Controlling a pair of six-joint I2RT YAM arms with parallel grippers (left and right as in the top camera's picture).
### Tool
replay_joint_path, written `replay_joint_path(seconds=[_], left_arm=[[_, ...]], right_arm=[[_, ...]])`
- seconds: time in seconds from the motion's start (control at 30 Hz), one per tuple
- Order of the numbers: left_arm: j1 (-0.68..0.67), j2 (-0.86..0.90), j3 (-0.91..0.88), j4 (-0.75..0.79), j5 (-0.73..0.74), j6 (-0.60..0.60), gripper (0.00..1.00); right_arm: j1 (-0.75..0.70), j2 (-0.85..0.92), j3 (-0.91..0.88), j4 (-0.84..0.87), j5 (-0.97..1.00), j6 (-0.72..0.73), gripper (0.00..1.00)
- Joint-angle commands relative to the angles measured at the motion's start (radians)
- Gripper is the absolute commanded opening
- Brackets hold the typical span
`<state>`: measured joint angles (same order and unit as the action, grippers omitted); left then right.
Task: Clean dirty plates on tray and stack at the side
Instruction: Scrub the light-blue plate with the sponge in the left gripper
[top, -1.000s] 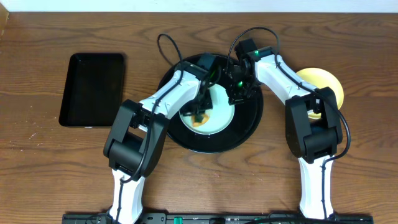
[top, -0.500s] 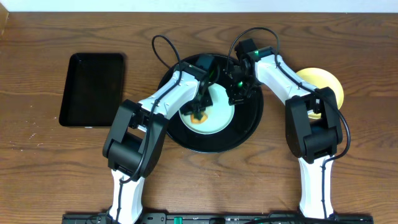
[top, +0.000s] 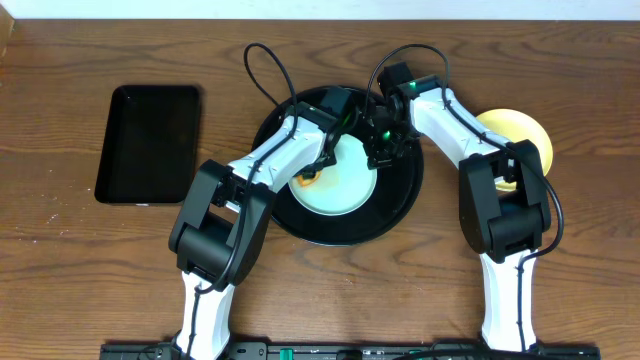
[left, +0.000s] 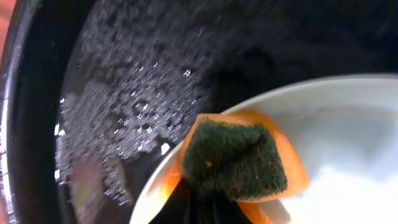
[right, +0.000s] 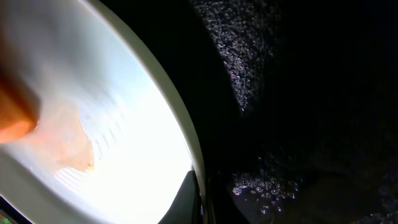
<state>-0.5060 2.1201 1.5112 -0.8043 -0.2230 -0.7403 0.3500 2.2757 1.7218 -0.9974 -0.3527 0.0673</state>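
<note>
A pale blue-green plate (top: 345, 188) lies on the round black tray (top: 397, 200). My left gripper (top: 308, 180) is shut on an orange sponge with a dark green pad (left: 233, 158) and presses it on the plate's left rim (left: 155, 186). My right gripper (top: 381, 152) is shut on the plate's right rim (right: 186, 137), one finger on each side of it (right: 202, 199). An orange-brown smear (right: 65, 140) shows on the plate. A pale yellow plate (top: 510, 128) lies on the table at the right, partly behind my right arm. No third plate is in view.
A rectangular black tray (top: 150, 145) lies on the wooden table at the left. The round tray's floor is wet with droplets (left: 124, 99). Both arms reach over the round tray from the front.
My left gripper has slid the sponge left, from the plate's lower middle to its left rim. The right gripper has kept its hold on the rim.
</note>
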Motion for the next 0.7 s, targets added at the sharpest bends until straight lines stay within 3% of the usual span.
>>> replay_joint_path(seconds=[0.0,0.13,0.3,0.43,0.53,0.67], left_arm=[[0.022,0.036,-0.021,-0.077,0.122,-0.035,0.07],[0.022,0.036,-0.021,-0.086,0.409,0.060,0.08],[0.023,0.036,-0.021,0.013,0.589,0.198,0.08],[0.034,0.036,-0.021,0.134,0.583,0.259,0.08],[0.056,0.036,-0.020,0.216,0.494,0.260,0.08],[0.101,0.034,0.008,0.187,0.360,0.234,0.08]], right_arm=[[0.018,0.051,-0.030,0.002,0.056,-0.002,0.01],[0.018,0.051,-0.030,0.002,0.056,-0.002,0.01],[0.018,0.051,-0.030,0.003,0.056,-0.002,0.01],[0.018,0.051,-0.030,0.002,0.055,-0.002,0.01],[0.018,0.051,-0.030,-0.001,0.055,-0.002,0.01],[0.024,0.051,-0.030,-0.001,0.055,-0.002,0.01]])
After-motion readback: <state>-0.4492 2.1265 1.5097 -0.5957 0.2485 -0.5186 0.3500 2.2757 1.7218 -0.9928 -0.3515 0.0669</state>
